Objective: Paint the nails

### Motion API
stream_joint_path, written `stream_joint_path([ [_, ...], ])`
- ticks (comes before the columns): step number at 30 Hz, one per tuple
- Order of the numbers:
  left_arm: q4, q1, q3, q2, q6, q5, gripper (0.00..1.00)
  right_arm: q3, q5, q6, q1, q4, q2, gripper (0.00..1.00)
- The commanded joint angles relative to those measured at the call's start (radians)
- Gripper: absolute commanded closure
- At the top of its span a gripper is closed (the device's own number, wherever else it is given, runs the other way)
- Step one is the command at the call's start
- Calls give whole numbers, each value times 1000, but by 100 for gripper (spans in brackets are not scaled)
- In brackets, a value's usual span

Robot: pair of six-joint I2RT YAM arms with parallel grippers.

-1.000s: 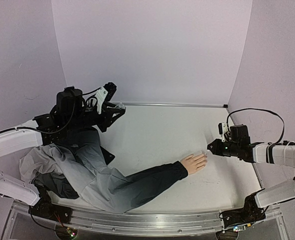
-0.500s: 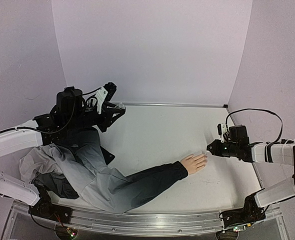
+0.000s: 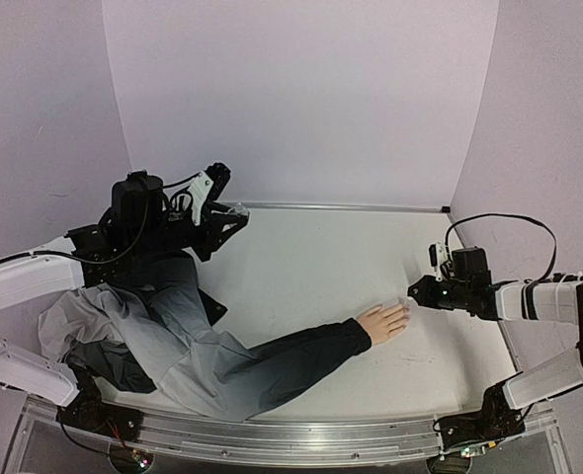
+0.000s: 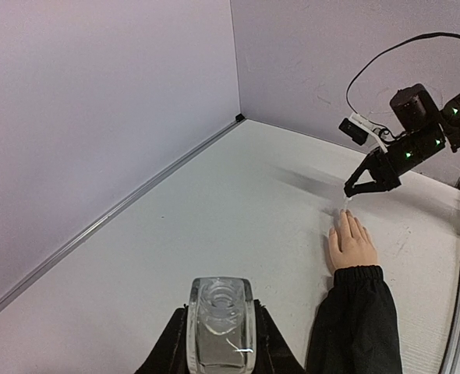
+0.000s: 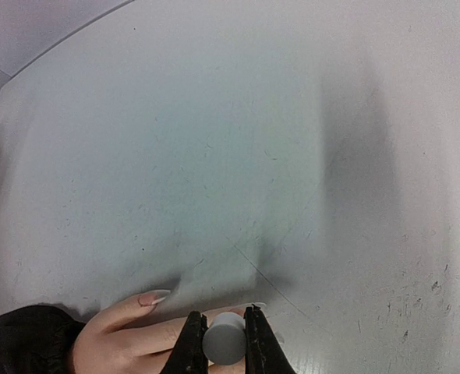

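shows the pale mannequin hand [image 3: 383,322] lying palm down near the right edge of the table [image 3: 311,257], toward the near edge, at the end of a dark sleeve [image 3: 301,355], fingers aimed at the right edge. places the nails [image 5: 153,298] at those fingertips: tiny, hard, smooth. finds the right gripper [image 5: 223,349] just above the fingers, jaws clamped on a small grey cap [image 5: 225,335], presumably the brush's; cannot tell whether any bristle touches. finds the left gripper [image 4: 220,357] by the far edge, toward the left corner, jaws closed tight around a clear bottle [image 4: 220,315]. suggests a rigid but light hand, loose on its soft sleeve and likely to slide under a push. calls for no hold on the nails themselves, only feather-light strokes steered by the cap. warns of a slick bottle, best kept upright.
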Motion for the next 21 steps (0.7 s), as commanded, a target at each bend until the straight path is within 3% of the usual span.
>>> stream_joint_path([
  [1,77,4,2,-22,-4,16,100,30,-8,-11,-2,20,7,100],
  [21,77,4,0,-25,-7,20,100,35,17,-8,-4,29,18,100],
])
